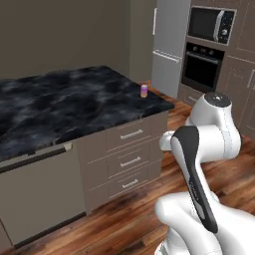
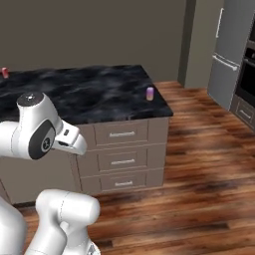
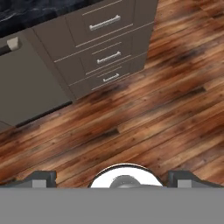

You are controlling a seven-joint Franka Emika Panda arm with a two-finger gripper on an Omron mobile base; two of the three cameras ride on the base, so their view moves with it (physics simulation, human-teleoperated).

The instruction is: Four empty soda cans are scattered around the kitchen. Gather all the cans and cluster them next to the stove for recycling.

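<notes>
While the arm stands folded above its base, the fingers (image 3: 112, 180) point down at the wooden floor (image 3: 166, 109), set wide apart with nothing between them; one dark tip (image 3: 40, 179) shows at the lower left of the hand view and the other at the lower right.

A purple soda can (image 1: 144, 90) fading to orange at its base stands upright on the black marbled tabletop (image 1: 64, 99), close to the corner of the island nearest the refrigerator (image 1: 169, 47). From the right base view the same can (image 2: 150, 93) sits near the tabletop's right edge, above the stack of three drawers (image 2: 122, 158). A red soda can (image 2: 5, 72) stands at the far left of the tabletop, well apart from the purple one and just inside the picture's edge.

Beside the drawers is a dishwasher front (image 1: 40, 194) with a dark handle. Against the far wall, a microwave (image 1: 211, 24) sits above a built-in oven (image 1: 201, 67), just right of the refrigerator. The arm is well apart from both cans.
</notes>
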